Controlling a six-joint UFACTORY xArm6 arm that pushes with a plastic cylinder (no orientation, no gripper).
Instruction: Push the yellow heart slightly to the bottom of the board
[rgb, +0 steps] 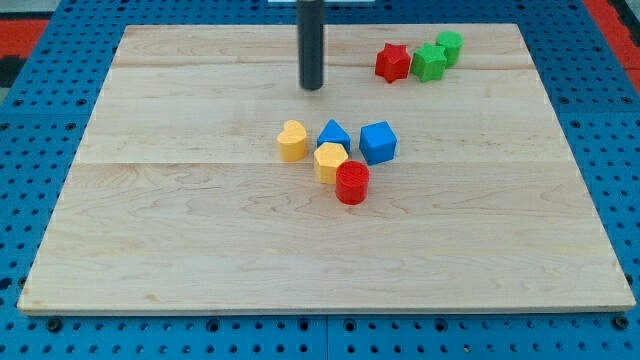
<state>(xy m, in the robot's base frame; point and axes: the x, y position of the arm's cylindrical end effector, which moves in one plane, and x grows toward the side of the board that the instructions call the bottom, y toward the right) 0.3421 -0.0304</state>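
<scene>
The wooden board is showing a pale tan with faint lengthwise grain and thin seam lines between its planks. Around it, the blue pegboard is showing a regular grid of dark holes, with red showing at the view's top corners. The rod is looking dark grey, almost black, down to my tip. The yellow heart and yellow block are showing a warm orange-yellow. The blue triangular block and blue cube are showing bright blue. The red cylinder and red star are showing vivid red. The green star and green block are showing bright green.
</scene>
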